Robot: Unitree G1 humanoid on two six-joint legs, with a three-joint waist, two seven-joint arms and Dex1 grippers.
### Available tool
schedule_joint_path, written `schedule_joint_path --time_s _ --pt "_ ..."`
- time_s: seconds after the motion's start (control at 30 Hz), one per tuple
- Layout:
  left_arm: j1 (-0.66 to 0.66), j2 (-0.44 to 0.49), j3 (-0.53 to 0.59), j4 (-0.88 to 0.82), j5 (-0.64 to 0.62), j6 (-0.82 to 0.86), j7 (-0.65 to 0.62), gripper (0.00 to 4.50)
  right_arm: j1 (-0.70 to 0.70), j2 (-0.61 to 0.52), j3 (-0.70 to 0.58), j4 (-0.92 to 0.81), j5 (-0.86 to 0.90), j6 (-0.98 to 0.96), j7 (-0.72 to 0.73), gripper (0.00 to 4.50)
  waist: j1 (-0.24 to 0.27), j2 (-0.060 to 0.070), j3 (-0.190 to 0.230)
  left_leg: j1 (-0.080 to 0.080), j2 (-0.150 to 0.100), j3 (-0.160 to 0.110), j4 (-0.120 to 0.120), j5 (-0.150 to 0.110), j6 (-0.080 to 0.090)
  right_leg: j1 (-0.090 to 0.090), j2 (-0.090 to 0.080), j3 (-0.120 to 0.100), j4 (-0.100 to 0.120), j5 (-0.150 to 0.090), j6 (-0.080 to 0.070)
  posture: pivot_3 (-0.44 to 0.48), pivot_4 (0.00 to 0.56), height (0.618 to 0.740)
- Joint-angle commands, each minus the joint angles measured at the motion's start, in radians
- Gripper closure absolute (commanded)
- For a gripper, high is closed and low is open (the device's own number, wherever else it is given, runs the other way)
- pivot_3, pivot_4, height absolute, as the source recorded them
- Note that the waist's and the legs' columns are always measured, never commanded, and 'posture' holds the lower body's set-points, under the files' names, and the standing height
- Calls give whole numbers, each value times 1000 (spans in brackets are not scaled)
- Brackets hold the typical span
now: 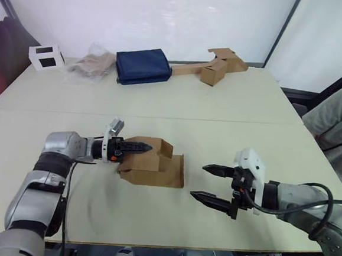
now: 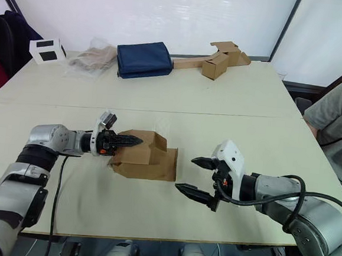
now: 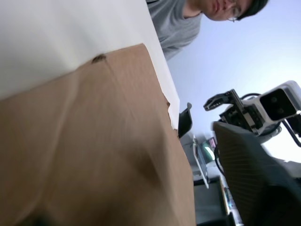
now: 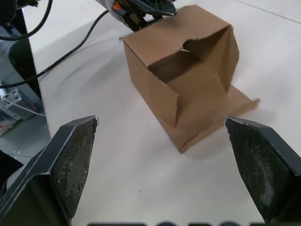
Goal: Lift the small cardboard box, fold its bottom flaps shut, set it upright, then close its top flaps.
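Brown corrugated board is under your left gripper (image 1: 135, 146): its fingers lie close together along the top panel of the box (image 1: 150, 162), tips pointing toward the right arm. Whether they pinch the board or only press on it cannot be told; the left wrist view shows mostly cardboard. The box lies on its side on the table (image 1: 231, 118), at the left gripper and near the right one, its open end facing the right gripper (image 1: 217, 182).

The right gripper is spread wide, holding nothing, apart from the box. One flap lies flat on the table just ahead of it.

Step in hand, as judged: getting a hold before the lift. Bring the right gripper in onto a wall, not the loose flap, and keep the left steady on top so the box does not slide. Thin board will likely buckle if squeezed hard.

Contents: in the right wrist view the box's interior looks empty.
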State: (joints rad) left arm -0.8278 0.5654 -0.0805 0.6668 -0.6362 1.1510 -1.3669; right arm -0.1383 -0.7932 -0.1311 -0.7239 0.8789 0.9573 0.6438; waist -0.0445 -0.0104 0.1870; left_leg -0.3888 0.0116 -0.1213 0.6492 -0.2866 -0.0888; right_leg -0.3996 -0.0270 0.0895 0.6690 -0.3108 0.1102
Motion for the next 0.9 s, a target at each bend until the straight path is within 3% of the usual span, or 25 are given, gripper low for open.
schedule_joint_path --time_s 0.03,0.17,0.33,0.43,0.53,0.67,0.87,0.9 --pt "-8 10 2 -5 14 -5 -27 2971 11 1 -19 -34 15 -18 -13 0 0 0 0 0 0 0 0 0 0 0 0 0 0 0 0 0 150 740" --pt "3 12 14 -39 12 2 -27 4399 2 -1 -14 -19 15 -26 -9 0 1 0 0 0 0 0 0 0 0 0 0 0 0 0 0 0 150 740" --pt "10 19 39 -76 6 -6 -11 4464 -13 12 -15 4 20 -36 -8 0 0 0 0 0 0 0 0 0 0 0 0 0 0 0 0 0 150 740" --pt "-51 43 151 -111 -19 -73 38 4464 -93 146 -69 120 -35 -134 -131 0 -3 -2 0 0 0 -1 1 0 0 0 0 0 0 0 0 0 150 740" --pt "-130 59 214 -135 -24 -119 72 4500 -192 230 -79 233 -130 -199 -245 768 0 -2 0 -1 1 0 1 0 0 -2 1 0 2 0 0 0 150 740" --pt "-195 81 211 -187 0 -185 71 4500 -334 332 -76 334 -183 -254 -346 2109 -1 -1 0 -2 0 0 -1 2 -4 -3 -1 0 1 0 0 0 150 740" --pt "-288 101 176 -185 46 -289 37 4500 -583 471 -23 504 -257 -357 -391 4326 -16 -1 0 -2 0 0 -1 5 -9 -6 0 0 4 0 0 0 150 740" --pt "-299 103 171 -178 52 -303 30 4500 -612 489 -17 525 -266 -369 -391 4475 -22 0 0 -2 0 0 -2 5 -9 -6 1 0 4 0 0 0 150 740"
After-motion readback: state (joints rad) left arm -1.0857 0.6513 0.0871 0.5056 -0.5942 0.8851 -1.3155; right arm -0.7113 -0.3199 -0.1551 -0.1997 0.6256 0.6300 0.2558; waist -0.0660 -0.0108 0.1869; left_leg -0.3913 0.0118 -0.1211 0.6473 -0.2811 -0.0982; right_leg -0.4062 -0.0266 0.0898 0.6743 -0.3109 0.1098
